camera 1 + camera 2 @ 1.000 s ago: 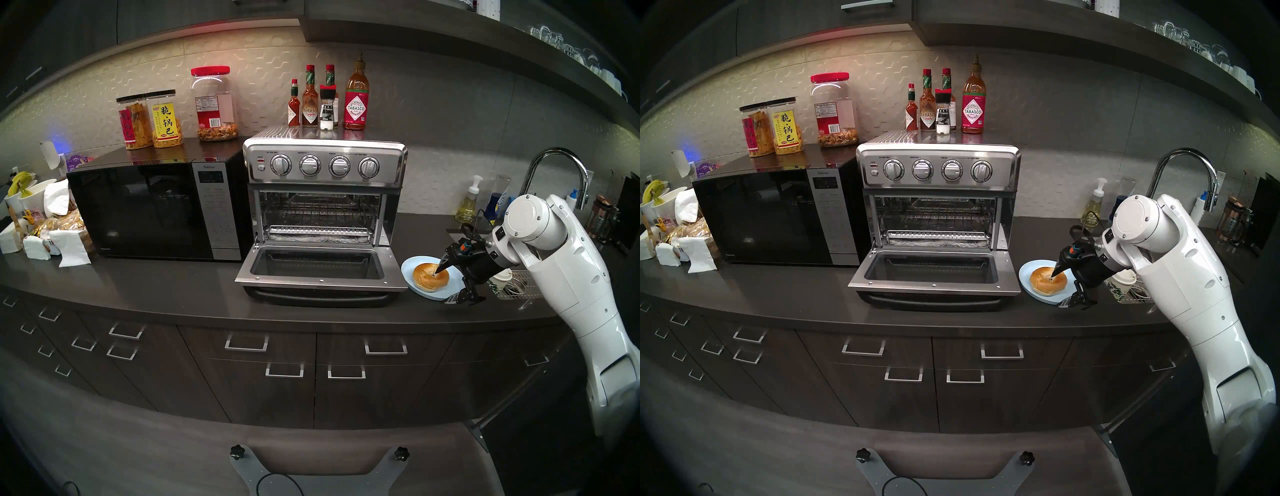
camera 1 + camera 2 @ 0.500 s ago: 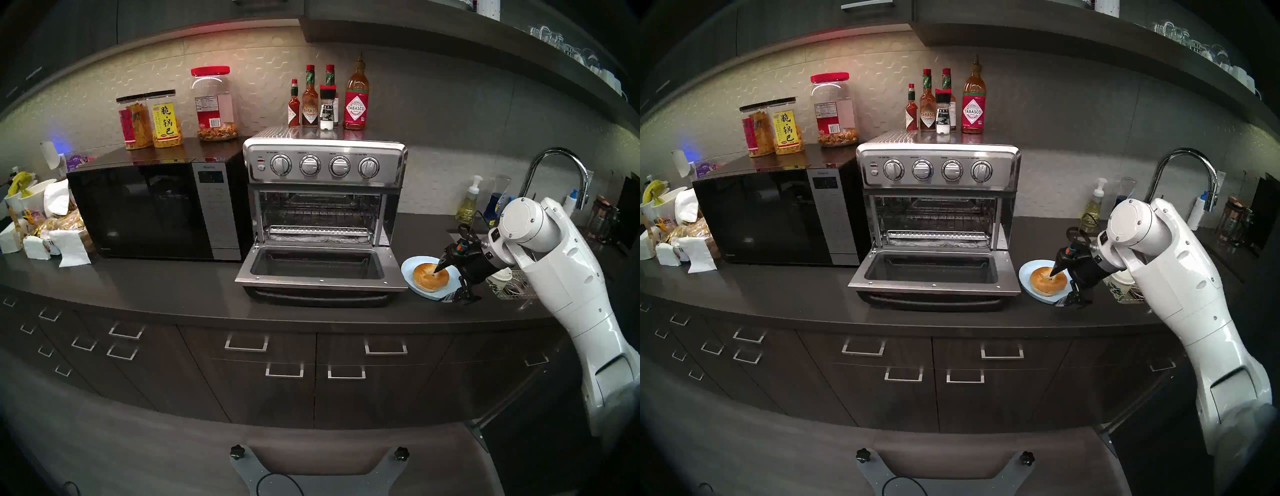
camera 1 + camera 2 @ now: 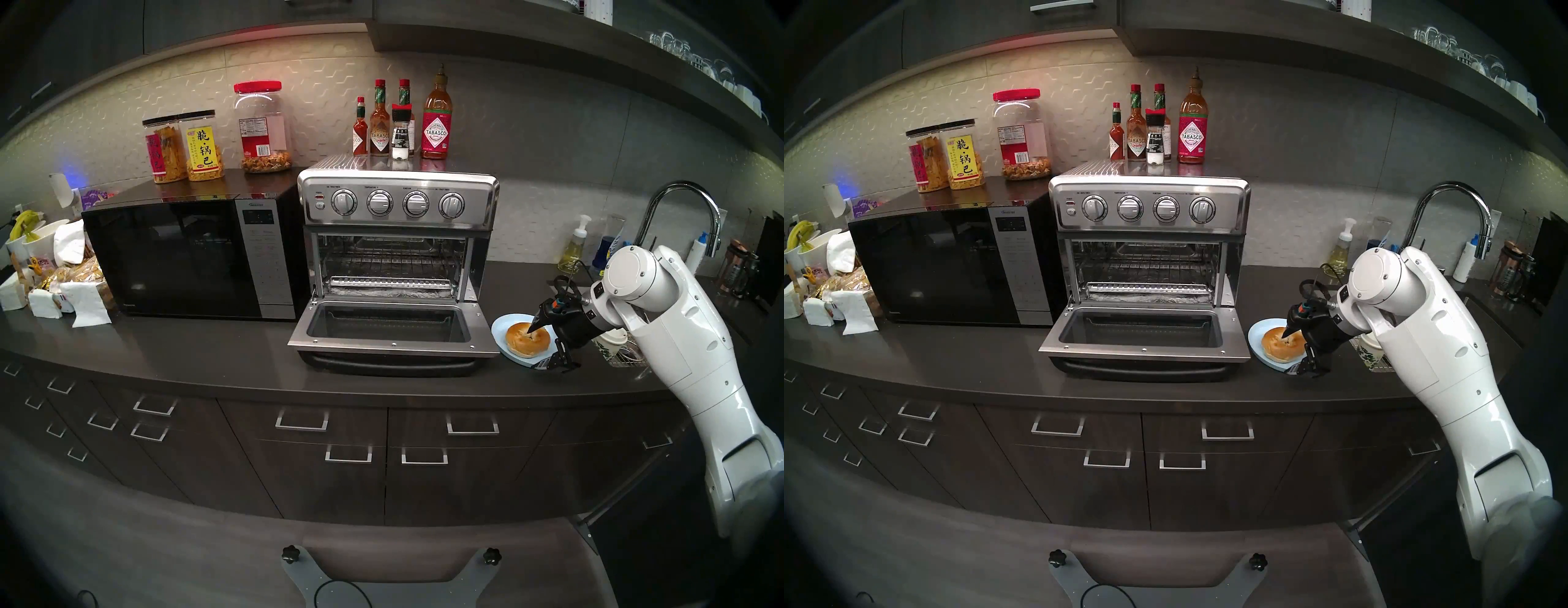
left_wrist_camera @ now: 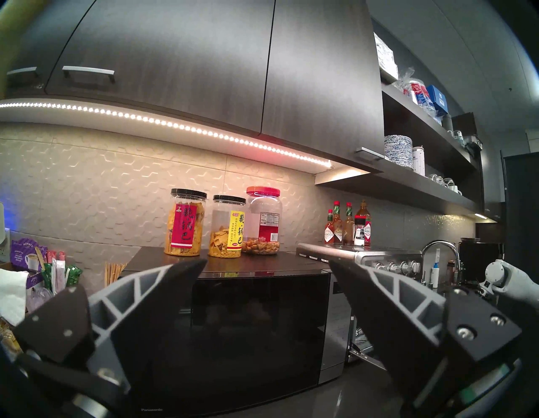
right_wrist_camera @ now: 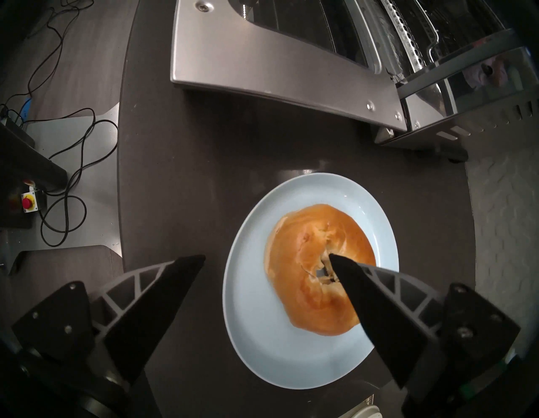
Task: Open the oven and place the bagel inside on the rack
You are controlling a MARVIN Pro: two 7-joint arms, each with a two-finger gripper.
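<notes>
Your right gripper (image 5: 267, 257) stands wide open and holds nothing: one finger (image 5: 364, 286) points into the centre dimple of the bagel (image 5: 309, 262), seemingly touching it, while the other hangs over bare counter (image 5: 180, 204) beyond the rim of the plate (image 5: 253, 292). The bagel lies on that light blue plate, just beside the oven (image 3: 398, 237) on its right. The oven's door (image 3: 392, 339) is already down, so opening looks done; the rack (image 3: 388, 282) inside is bare, so grasping, carrying and placing remain. Your left gripper (image 4: 267, 264) is open and empty, well away from the oven
</notes>
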